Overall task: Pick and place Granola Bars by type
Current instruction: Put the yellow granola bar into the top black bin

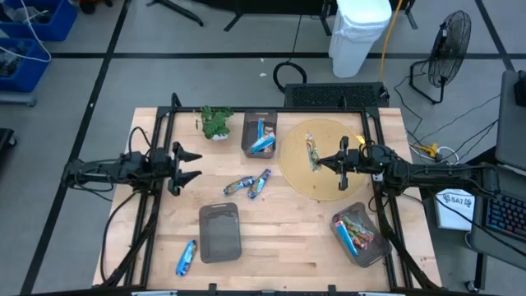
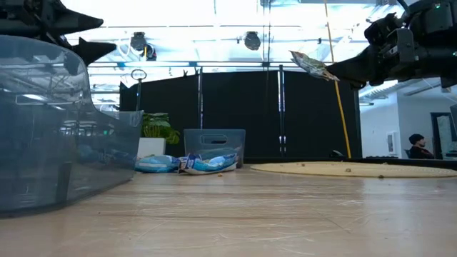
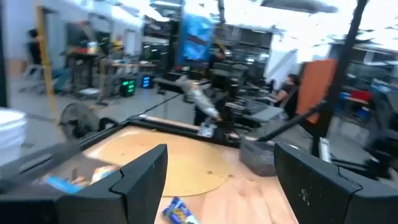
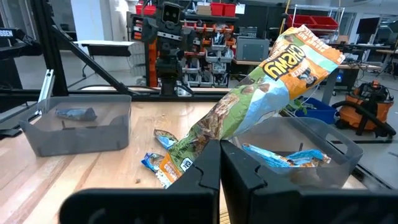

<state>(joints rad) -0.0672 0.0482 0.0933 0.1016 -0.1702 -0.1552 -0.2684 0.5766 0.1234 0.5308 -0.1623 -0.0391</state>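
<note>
Grey plastic bins ring the work area: one at the far middle [image 1: 260, 135] holding blue bars, one near the front [image 1: 219, 233] with nothing visible inside, and one at the right front [image 1: 359, 234] with mixed wrappers. A round tan mat [image 1: 329, 174] lies between the far and right bins, and a small green plant [image 1: 216, 122] stands by the far edge. Two blue bars [image 1: 248, 184] lie loose mid-table, and another blue bar [image 1: 186, 257] sits near the front left edge, with bare wood open around each. The right gripper [image 1: 326, 162] hangs above the mat, well off the table, its fingers closed tight on a tan-and-green granola bar [image 4: 261, 93] that sticks out past them. The left gripper [image 1: 192, 164] hovers over the left side, fingers spread wide and holding nothing.
</note>
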